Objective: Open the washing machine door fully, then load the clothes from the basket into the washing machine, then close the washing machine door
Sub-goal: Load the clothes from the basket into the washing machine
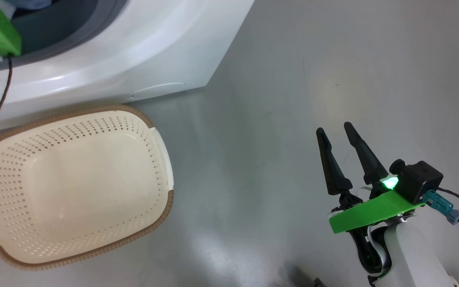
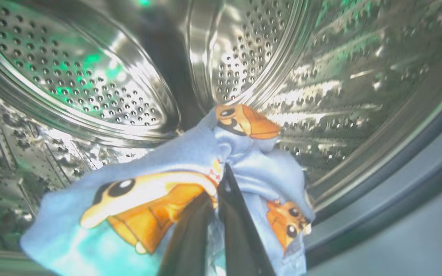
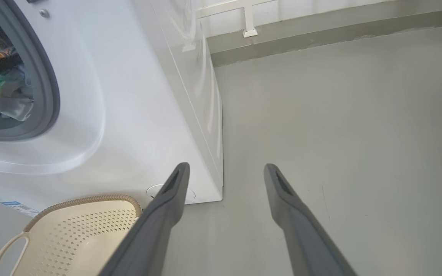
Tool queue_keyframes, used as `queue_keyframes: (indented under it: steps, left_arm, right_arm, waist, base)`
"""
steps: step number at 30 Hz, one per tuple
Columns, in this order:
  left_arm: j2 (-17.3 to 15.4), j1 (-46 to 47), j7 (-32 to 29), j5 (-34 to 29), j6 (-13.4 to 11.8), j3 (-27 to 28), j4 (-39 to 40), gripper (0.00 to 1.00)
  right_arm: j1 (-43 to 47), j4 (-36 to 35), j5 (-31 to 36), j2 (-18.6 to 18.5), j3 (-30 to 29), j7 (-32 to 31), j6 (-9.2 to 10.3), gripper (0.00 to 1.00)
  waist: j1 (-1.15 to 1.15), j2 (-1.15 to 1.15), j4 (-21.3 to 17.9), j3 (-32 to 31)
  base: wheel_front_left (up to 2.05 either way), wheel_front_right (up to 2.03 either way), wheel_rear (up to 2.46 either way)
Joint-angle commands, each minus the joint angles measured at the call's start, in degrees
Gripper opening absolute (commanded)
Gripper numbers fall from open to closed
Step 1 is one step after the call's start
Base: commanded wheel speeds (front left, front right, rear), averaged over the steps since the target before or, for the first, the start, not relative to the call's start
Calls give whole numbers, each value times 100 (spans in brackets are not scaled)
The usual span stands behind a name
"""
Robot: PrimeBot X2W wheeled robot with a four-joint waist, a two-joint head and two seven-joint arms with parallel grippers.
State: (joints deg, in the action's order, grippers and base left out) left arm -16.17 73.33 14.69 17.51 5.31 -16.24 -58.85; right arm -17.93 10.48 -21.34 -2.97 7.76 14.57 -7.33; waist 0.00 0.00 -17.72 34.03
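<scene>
Pinching a blue garment (image 2: 148, 180) with orange prints, left claw (image 2: 216, 184) has its fingers pressed together, the cloth bunched at the tips and draped to either side. Steel drum (image 2: 90, 76) curves round and beyond this claw; grey gasket (image 2: 397, 191) lies to its right in the wrist view. Right claw (image 1: 334, 129) is spread, gripping nothing, over the floor (image 1: 293, 79). Basket (image 1: 165, 207) sits well to its left, just beside the washer (image 1: 134, 59), which stands ahead-left of this claw

Left wrist inside washing machine (image 2: 71, 76); head, right wrist share basket (image 1: 74, 179).
</scene>
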Motion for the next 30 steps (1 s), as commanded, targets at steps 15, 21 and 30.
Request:
queue_keyframes:
  steps: [15,21,30]
  left_arm:
    - [-33,258,31,-1,154,141,-513,100]
    - [74,85,31,86,174,277,-412,100]
    - [263,-435,31,161,186,646,139,100]
  right_arm:
    - [-84,-116,-25,9,38,43,-16,100]
    - [-84,-112,24,9,-1,43,-16,100]
    - [-45,-86,87,9,-29,43,-16,100]
  waist:
    - [0,0,168,23]
    - [0,0,258,-32]
    - [0,0,388,-174]
  base:
    - [0,0,0]
    - [0,0,0]
    - [0,0,0]
